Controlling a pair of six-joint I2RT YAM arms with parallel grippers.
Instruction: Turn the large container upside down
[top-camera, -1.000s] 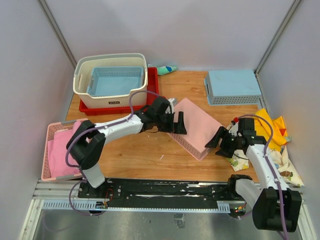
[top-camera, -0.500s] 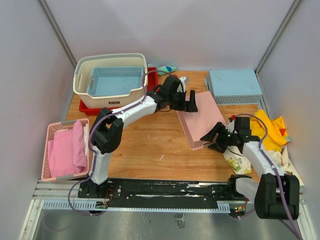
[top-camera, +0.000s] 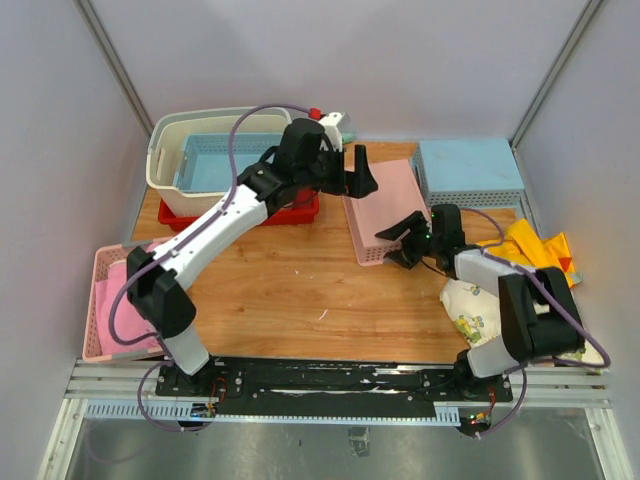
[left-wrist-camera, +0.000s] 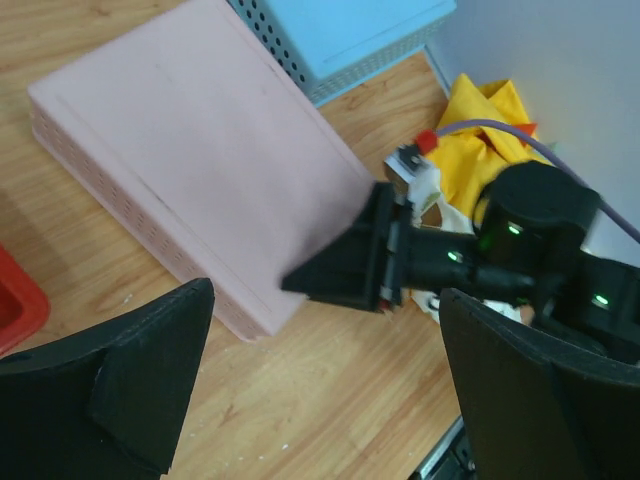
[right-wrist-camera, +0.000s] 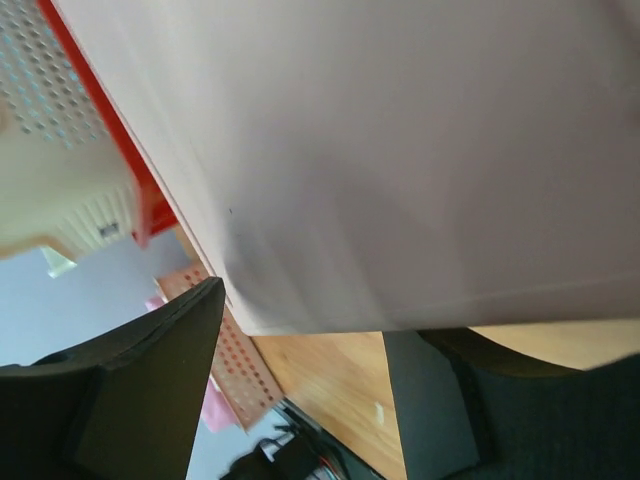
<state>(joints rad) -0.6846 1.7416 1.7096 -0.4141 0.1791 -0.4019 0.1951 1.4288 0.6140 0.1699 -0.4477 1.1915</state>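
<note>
Cream basket (top-camera: 165, 170) stands upright on a red tray (top-camera: 295, 212), with a blue basket (top-camera: 205, 165) inside. Left claw (top-camera: 348, 172) and right claw (top-camera: 400, 243) are both spread wide near the overturned pink box (top-camera: 385, 205).

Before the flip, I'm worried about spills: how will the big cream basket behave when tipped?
Probably stiff and light: the cream basket looks like thin perforated plastic. The blue basket sits inside it and would likely fall out. It rests on the red tray, so it may slide when pushed.
</note>
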